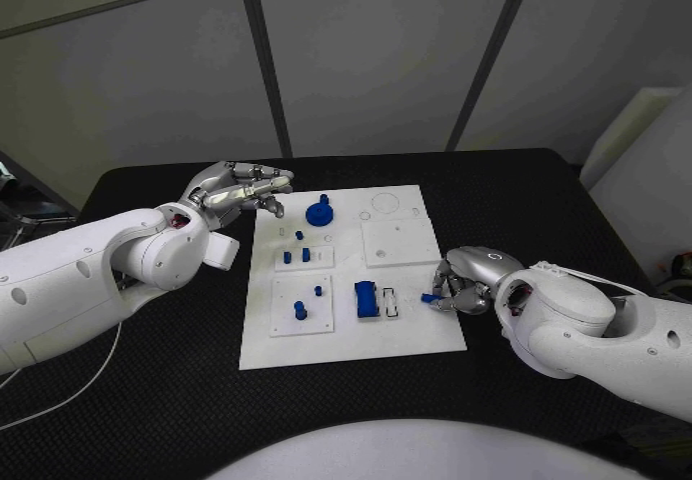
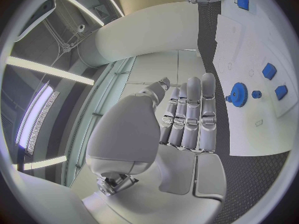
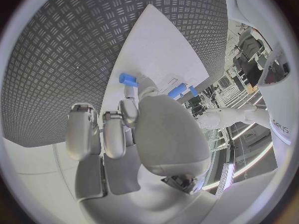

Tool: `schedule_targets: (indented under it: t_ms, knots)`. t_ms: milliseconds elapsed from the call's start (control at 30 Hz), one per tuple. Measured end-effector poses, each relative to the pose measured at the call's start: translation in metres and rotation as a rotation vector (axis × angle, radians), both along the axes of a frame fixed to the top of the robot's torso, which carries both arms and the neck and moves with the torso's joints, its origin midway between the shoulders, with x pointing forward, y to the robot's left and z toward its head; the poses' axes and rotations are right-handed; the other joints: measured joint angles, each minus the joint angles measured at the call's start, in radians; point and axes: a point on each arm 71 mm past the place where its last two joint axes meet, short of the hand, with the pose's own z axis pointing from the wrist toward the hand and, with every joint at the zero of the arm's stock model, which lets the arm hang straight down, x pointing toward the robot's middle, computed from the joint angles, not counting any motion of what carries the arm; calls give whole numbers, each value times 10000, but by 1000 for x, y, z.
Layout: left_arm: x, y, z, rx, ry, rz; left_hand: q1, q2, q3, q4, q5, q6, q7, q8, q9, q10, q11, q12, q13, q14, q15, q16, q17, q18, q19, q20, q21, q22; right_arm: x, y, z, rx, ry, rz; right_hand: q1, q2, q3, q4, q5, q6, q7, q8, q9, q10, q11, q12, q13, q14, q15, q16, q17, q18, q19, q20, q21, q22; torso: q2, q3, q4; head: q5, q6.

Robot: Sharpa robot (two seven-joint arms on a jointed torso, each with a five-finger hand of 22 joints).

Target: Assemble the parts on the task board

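The small blue part [image 1: 430, 297] is sitting at the near right edge of the task board [image 1: 418, 340], pinched in the fingers [image 1: 450, 292] of my right hand [image 1: 469, 280]. In the right wrist view the same part [image 3: 127, 79] is showing just past my fingertips, over the white plate. The board itself is lying in the middle of the black bench [image 1: 548, 200].

On the board, a blue gear [image 1: 319, 211] is standing near the far left corner; in the left wrist view it [image 2: 238, 94] is lying beside two small blue pieces. A blue rectangular block [image 1: 366, 299] is lying near the board's middle, just left of my right hand. A blue peg [image 1: 299, 310] is standing in the near left panel.

My left hand [image 1: 238, 187] is hovering at the board's far left corner, fingers [image 2: 190, 117] lying close together and mostly straight, holding nothing.
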Motion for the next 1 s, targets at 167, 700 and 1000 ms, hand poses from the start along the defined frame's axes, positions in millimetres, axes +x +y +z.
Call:
schedule_targets:
  t_ms: [167,700,1000]
  knots:
    - [0,0,0,1,2,1,0,0,0,0,0,0,0,0,0,0,0,0,0,0,0,0,1,0,0,0,0,0,0,-1,0,221,140,-261,-54,54,68,-12,17,3,-3,24,10,1,-1,-2,-8,1,0,0,0,0,0,0,0,0,0,-4,3,5,5]
    - [0,0,0,3,5,1,0,0,0,0,0,0,0,0,0,1,-1,0,-2,-1,1,0,2,0,0,0,0,-7,0,-2,-1,437,268,-508,-55,55,95,-40,15,3,-5,23,46,3,-3,-7,-8,0,3,0,0,0,0,1,-1,0,5,-5,6,5,6]
    - [0,0,0,3,6,0,0,0,0,0,0,0,0,0,0,1,-1,0,-2,-1,1,0,2,0,0,0,0,-7,0,-2,-1,464,283,-535,-55,55,119,-65,1,3,-5,13,42,4,-4,-8,-1,0,5,0,-1,-1,0,1,-1,0,6,-5,6,5,6]
